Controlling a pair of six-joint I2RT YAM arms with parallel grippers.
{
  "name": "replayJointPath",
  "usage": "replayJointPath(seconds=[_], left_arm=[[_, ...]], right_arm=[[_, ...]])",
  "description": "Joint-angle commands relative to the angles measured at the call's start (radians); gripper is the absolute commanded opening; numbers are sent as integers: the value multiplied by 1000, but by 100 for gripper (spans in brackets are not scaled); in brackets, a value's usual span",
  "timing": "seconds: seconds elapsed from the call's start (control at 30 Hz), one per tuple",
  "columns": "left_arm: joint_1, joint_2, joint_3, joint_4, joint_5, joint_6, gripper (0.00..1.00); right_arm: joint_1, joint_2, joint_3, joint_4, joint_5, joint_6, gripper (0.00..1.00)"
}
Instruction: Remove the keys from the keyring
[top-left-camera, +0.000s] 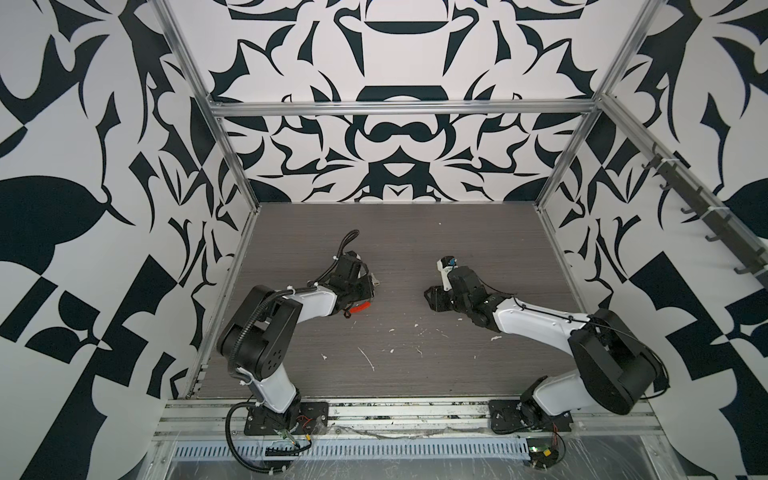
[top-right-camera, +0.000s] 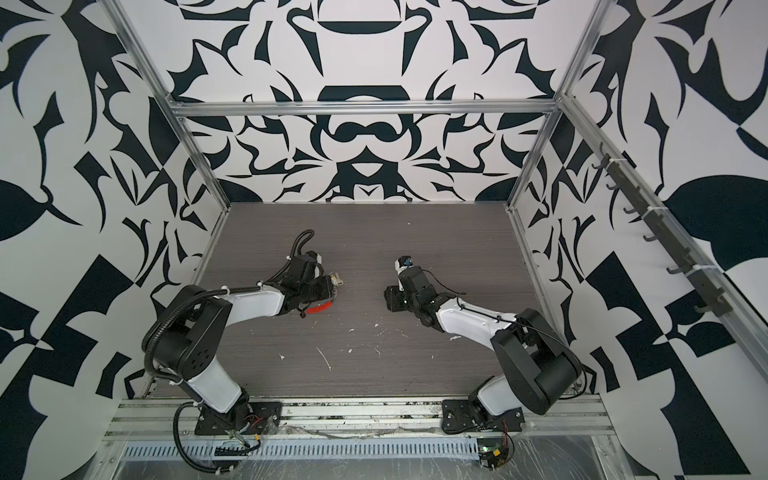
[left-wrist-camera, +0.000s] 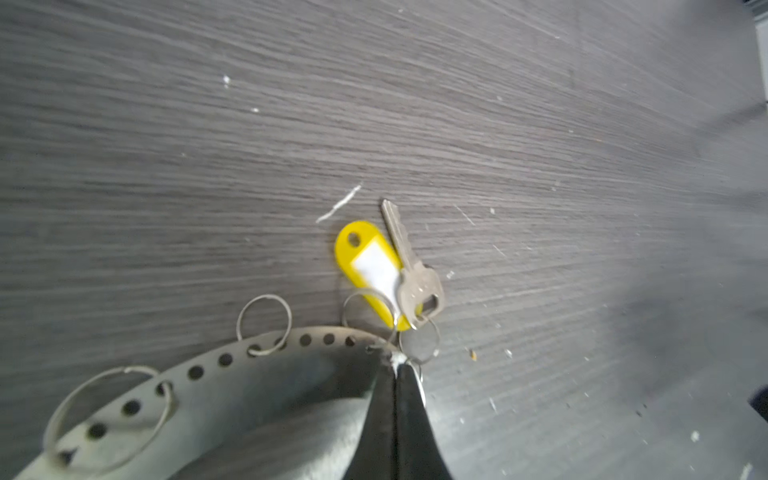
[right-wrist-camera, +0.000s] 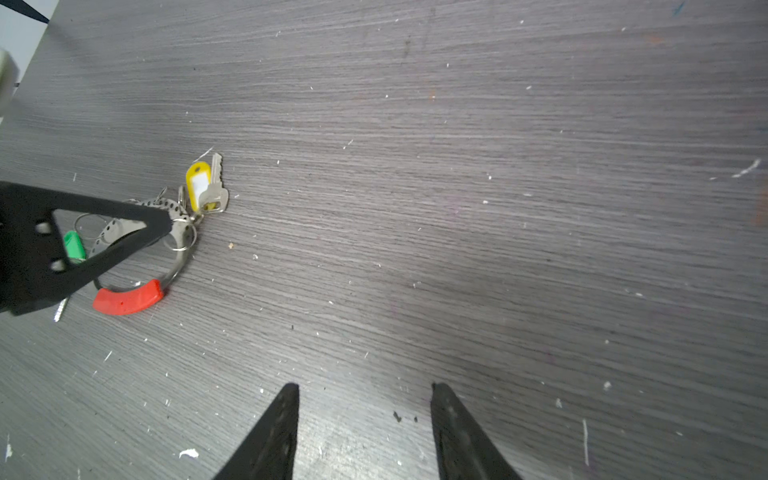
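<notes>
left tool (left-wrist-camera: 397, 370) pinched shut on keyring (right-wrist-camera: 129, 300); yellow tag (left-wrist-camera: 365, 257) and key (left-wrist-camera: 409, 266) flat on table (right-wrist-camera: 498, 208); right tool (right-wrist-camera: 365, 386) jaws apart, empty.

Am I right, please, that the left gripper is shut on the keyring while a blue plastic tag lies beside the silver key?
Only the colour is wrong: the left wrist view shows a yellow plastic tag beside the silver metal key.

Both top views are evenly and brightly lit, with wide-angle bowing at the edges. The left wrist view is dimmer and blurred; the near keyring (left-wrist-camera: 232, 386) is out of focus
</notes>
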Motion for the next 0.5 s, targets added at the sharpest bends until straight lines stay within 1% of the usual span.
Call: replayJointPath(seconds=[0.0,0.23,0.37,0.47], left_arm=[[-14,-60,-17,39,33,17,0],[-39,-174,-46,41,62,45,0],[-61,-266,-54,35,99,68,0],[-84,-322,-51,20,126,87,0]], right_arm=[[3,-13,34,-4,11,-11,54],[3,-58,-5,61,-27,-20,54],[3,-126,-56,138,-71,-25,54],[3,-187,-105,229,-127,-16,54]])
